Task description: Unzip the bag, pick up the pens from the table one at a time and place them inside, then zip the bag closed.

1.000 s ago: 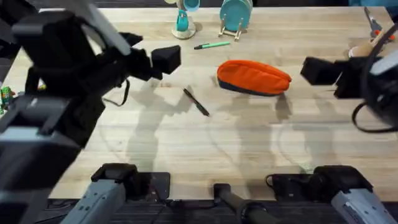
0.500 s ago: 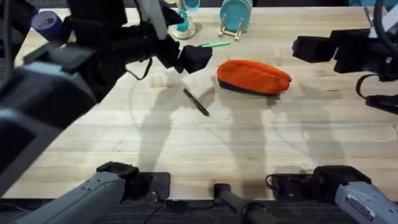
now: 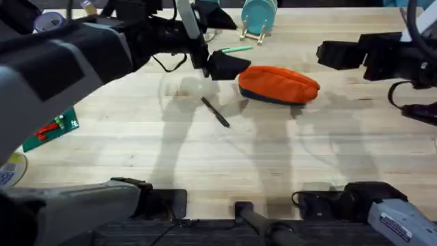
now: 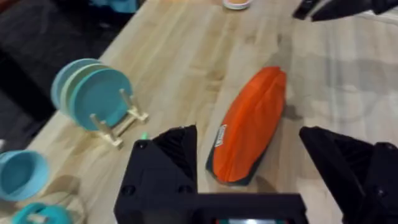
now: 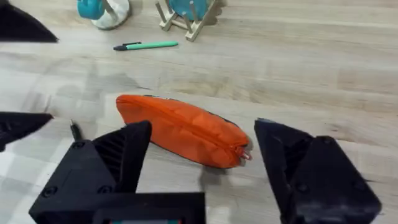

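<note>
The bag (image 5: 186, 129) is orange woven cloth with a soft matt surface that creases along its length, edged by a darker cloth base. Beneath it the worktop (image 3: 273, 157) is pale wood with visible plank grain and a low satin sheen. The green pen (image 5: 146, 45) looks like smooth plastic, and the fingers (image 4: 163, 163) are matt black plastic with flat, angular faces.
</note>
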